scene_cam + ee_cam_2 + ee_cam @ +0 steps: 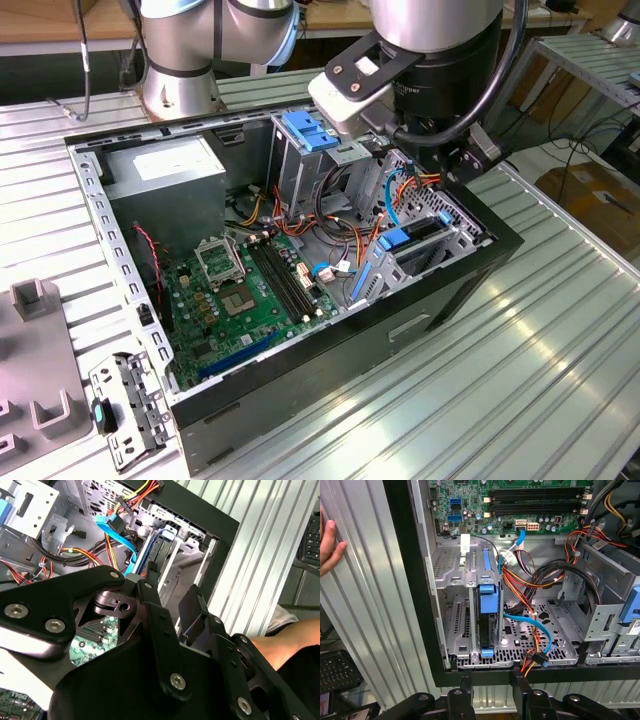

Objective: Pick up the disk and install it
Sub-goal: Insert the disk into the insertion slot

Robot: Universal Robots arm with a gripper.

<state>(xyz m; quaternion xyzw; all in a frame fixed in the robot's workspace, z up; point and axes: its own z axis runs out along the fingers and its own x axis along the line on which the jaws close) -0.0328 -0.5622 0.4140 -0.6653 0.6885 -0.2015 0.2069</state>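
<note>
A: The ribbed aluminium table (520, 380) carries an open black desktop computer case (300, 385). A second robot's base (180, 70) and wooden benches stand behind it. Where is the task's thing?

B: The flat grey metal disk in its bright blue plastic carrier frame (487, 612) stands on edge in a slot of the perforated metal drive cage (452, 570), at the case's corner. Whether it is pushed fully home cannot be told.

A: And the arm?

B: Its black two-finger gripper (492, 682) hangs over that cage, fingers partly open, with nothing between them.

A: What could go wrong?

B: Most likely the cabling. A light blue data cable (540, 627) and a bundle of orange, red and yellow power wires (512, 580) run just beside the disk. A finger coming down off-line could hook them or tug a connector loose. If the carrier is only half-seated, pressing it at a tilt might jam it.

A: Anything outside the case?

B: A person's hand (327, 537) rests on the table beside the case, and a sideways swing of the arm could meet it. A grey moulded tray (30, 360) sits at the exterior view's left, and a dark keyboard (337, 672) lies beyond the table's edge.
</note>
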